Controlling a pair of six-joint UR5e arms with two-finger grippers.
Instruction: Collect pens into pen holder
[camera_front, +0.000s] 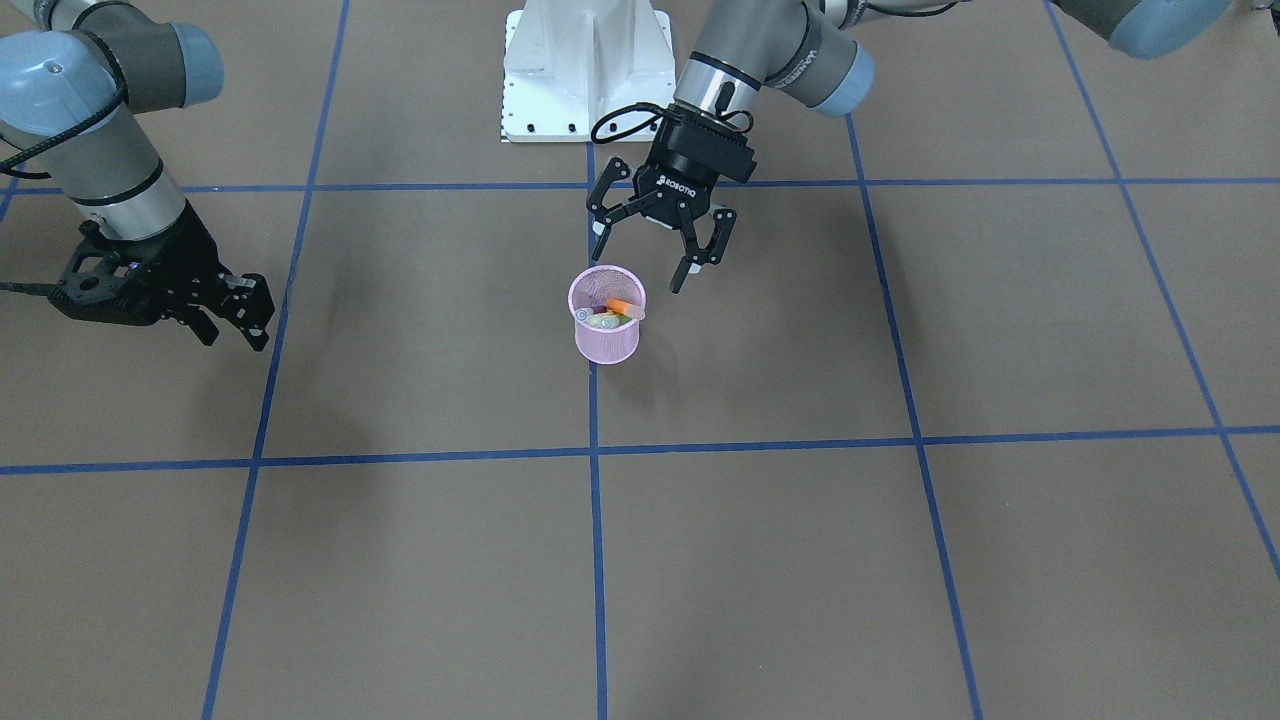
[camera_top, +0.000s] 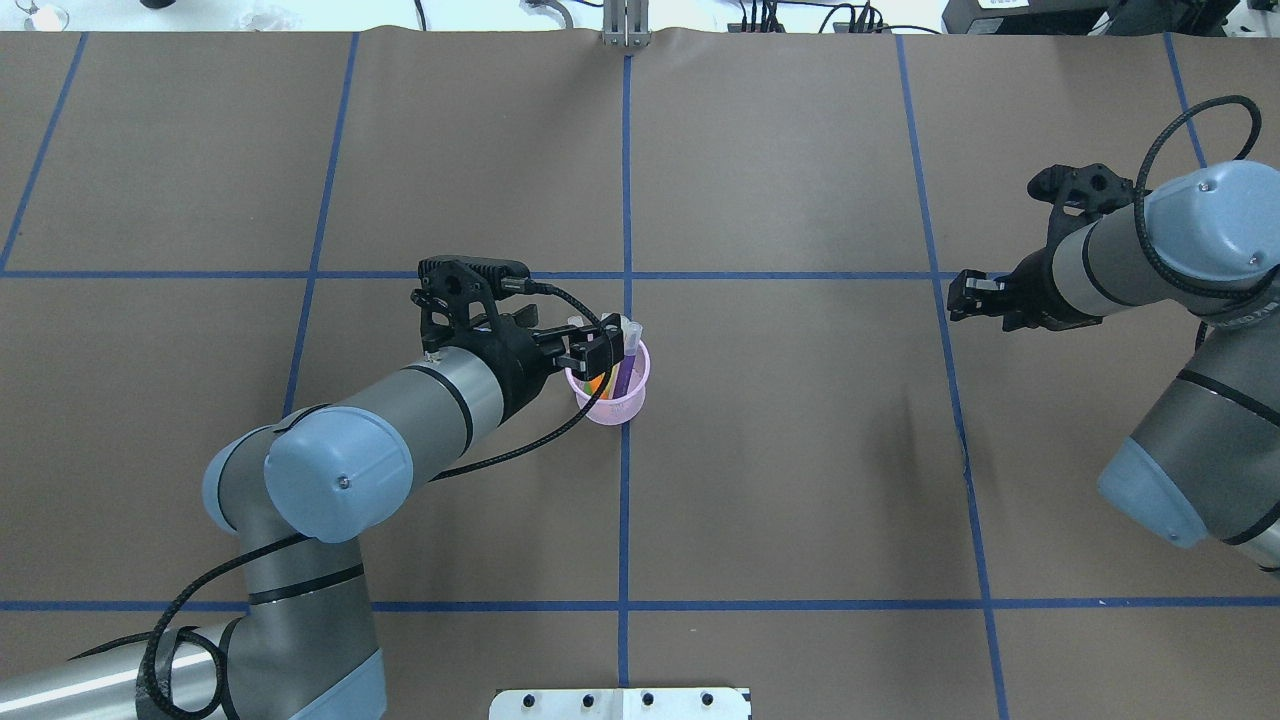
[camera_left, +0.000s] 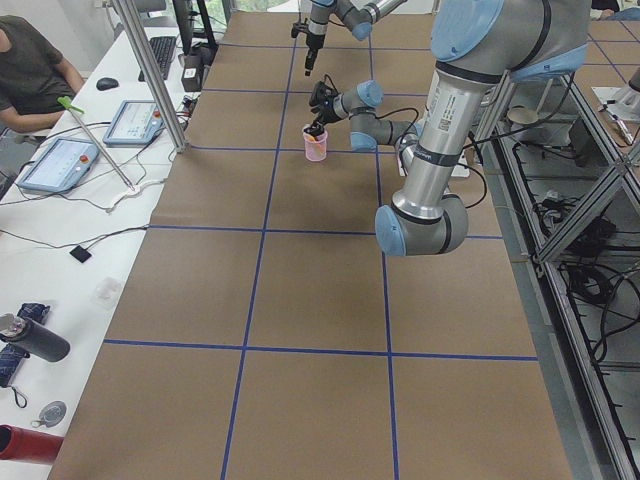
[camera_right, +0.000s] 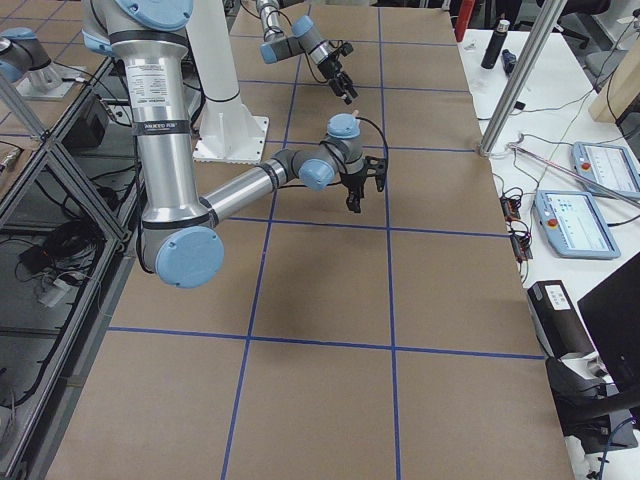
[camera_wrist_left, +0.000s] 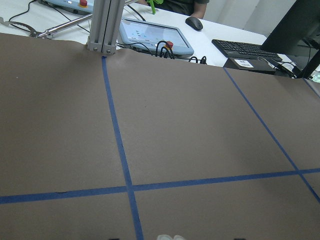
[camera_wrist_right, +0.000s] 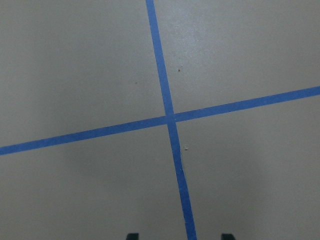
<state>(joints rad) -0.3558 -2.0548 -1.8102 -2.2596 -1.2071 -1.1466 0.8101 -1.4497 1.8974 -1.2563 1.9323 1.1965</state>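
Pens (camera_front: 612, 315) stand together inside the small round pink wire-mesh pen holder (camera_front: 607, 345). The holder is upright on the brown paper-covered table (camera_front: 900, 560), just above the middle of the front-facing frame, on a blue tape line (camera_front: 596, 500).

From the front we see the orange pen (camera_front: 625, 307) slanting across the cup's mouth, with green and yellow ends just beside it. From overhead the purple pen (camera_top: 628, 375) leans against the right side of the cup, and its pale translucent cap (camera_top: 631, 328) pokes over the rim.

The left arm (camera_front: 770, 60) reaches down from the upper right of the front-facing frame. The left jaws hang just above and to the upper right of the holder, spread wide and holding nothing. From overhead they cover the cup's left rim. In the left wrist view only two pale cap tips (camera_wrist_left: 170, 237) show, at the bottom edge.

The right arm (camera_front: 120, 170) sits at the far left of the front-facing frame, well apart from the holder. The right jaws are parted and empty. In the right wrist view we see their two tips at the bottom edge, with bare table and crossing tape between them.
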